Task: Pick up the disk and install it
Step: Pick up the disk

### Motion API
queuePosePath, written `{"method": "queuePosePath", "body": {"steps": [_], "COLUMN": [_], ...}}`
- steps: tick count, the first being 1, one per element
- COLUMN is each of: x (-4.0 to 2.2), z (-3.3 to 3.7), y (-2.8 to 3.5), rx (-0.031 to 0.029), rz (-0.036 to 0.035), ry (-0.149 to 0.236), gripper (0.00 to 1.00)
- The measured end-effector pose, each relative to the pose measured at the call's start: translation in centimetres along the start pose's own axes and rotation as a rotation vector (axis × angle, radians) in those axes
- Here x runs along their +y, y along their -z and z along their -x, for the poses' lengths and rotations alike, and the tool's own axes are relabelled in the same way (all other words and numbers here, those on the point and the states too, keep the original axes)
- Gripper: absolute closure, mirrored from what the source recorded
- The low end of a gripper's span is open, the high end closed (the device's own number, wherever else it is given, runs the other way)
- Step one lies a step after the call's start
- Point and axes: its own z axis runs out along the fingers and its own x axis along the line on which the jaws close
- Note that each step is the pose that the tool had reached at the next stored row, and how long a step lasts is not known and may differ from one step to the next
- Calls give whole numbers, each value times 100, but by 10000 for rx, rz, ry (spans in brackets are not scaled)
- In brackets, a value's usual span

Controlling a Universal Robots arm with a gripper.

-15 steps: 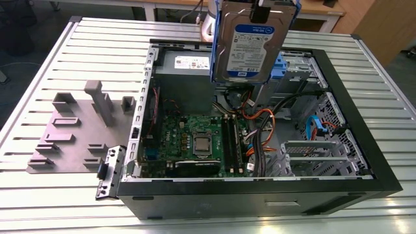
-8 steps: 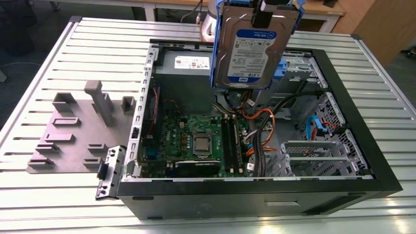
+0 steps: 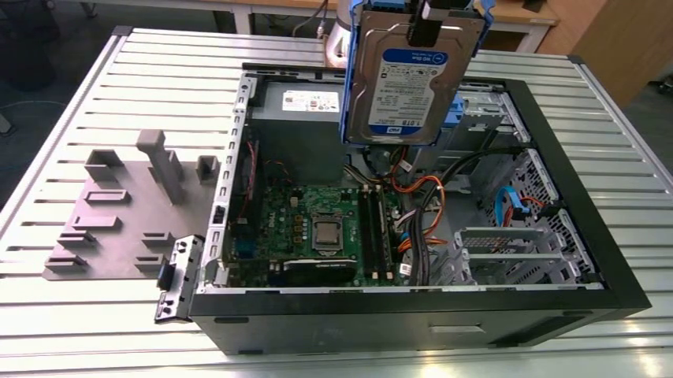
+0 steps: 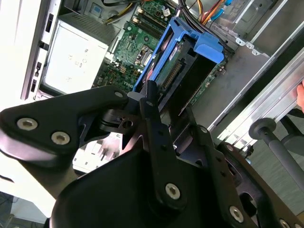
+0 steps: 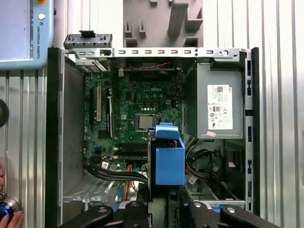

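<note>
The disk (image 3: 410, 79), a silver hard drive with a white-and-blue label in a blue plastic carrier, hangs upright above the back of the open computer case (image 3: 421, 315). My gripper (image 3: 429, 30) is shut on its top edge. In the second wrist view the black fingers (image 4: 153, 102) clamp the end of the disk (image 4: 183, 66), which points down toward the motherboard. The first wrist view looks straight down on the disk's blue carrier (image 5: 169, 159), over the cables between the motherboard (image 5: 142, 109) and the power supply.
A grey power supply (image 3: 299, 102) with a white sticker fills the case's back corner. Metal drive cages (image 3: 515, 252) stand on the exterior view's right. A grey fixture plate (image 3: 126, 213) lies on the slatted table. A person's hand (image 5: 10, 219) rests by the case.
</note>
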Motion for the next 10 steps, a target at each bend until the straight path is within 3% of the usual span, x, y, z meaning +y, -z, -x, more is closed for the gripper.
{"method": "queuePosePath", "body": {"steps": [10], "x": [-2], "z": [-69], "y": [-1], "rx": [7], "rz": [0], "ry": [0], "gripper": [65]}}
